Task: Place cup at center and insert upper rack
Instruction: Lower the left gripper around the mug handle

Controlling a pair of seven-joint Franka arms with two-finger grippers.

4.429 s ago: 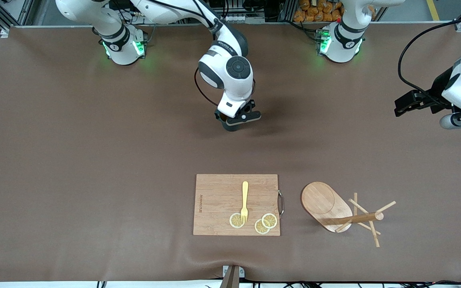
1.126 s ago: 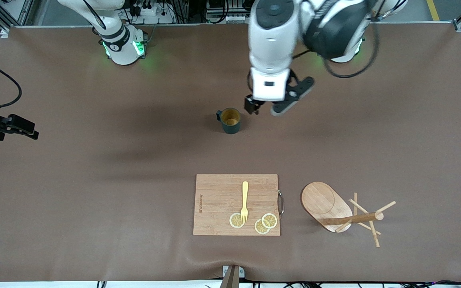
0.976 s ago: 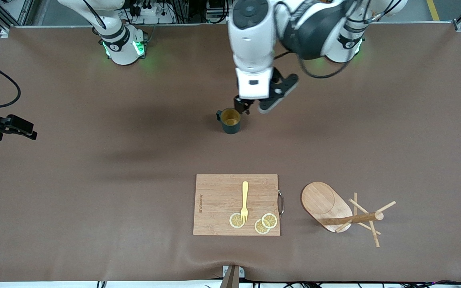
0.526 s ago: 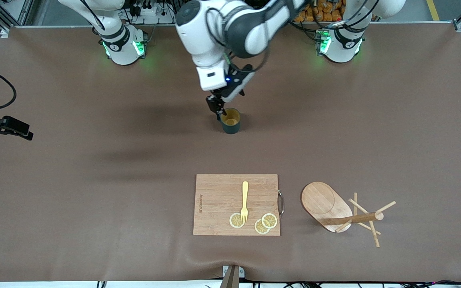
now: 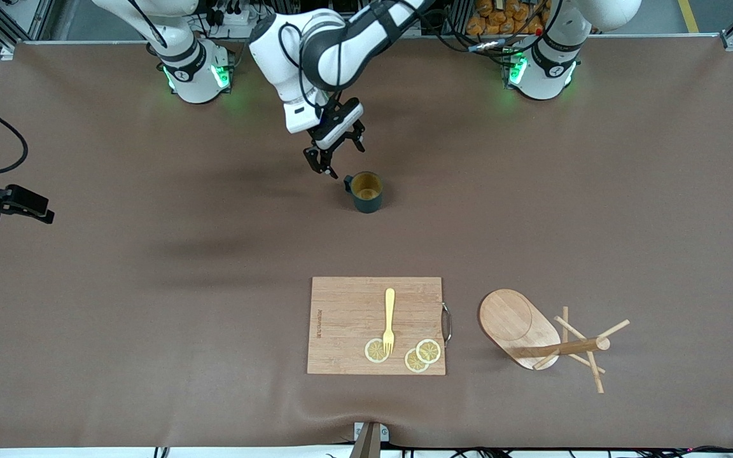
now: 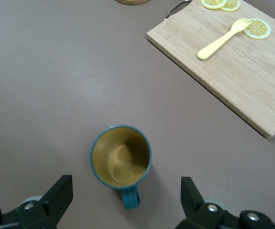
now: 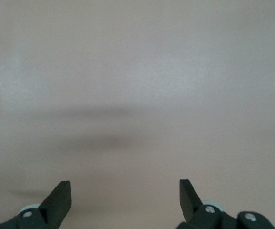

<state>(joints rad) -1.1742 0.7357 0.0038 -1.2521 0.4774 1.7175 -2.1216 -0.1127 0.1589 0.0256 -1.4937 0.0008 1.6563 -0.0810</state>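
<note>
- My left gripper (image 5: 335, 156) hangs over the counter (image 5: 150, 305) just beside the cup (image 5: 366, 191), on the handle side, with its jaws spread wide and holding nothing.
- In my left wrist view the cup (image 6: 121, 162) sits upright between my two fingertips (image 6: 56, 196) without touching either; its handle points toward my wrist and its yellowish-tan inside is bare.
- My right gripper (image 5: 23, 207) waits over the counter's edge at the right arm's end, jaws spread and empty, with only brown counter (image 7: 137, 86) beneath.
- The cup stands near the middle of the counter, farther from the front camera than the bamboo cutting board (image 5: 347, 324).
- On the board lie a yellow fork (image 5: 389, 320) and three lemon slices (image 5: 428, 350), the fork's tines resting on one slice.
- The upper rack (image 5: 544, 337) stands upright beside the board, toward the left arm's end, its oval base flat on the counter and its pegs sticking out from the post above, well apart from the cup.
</note>
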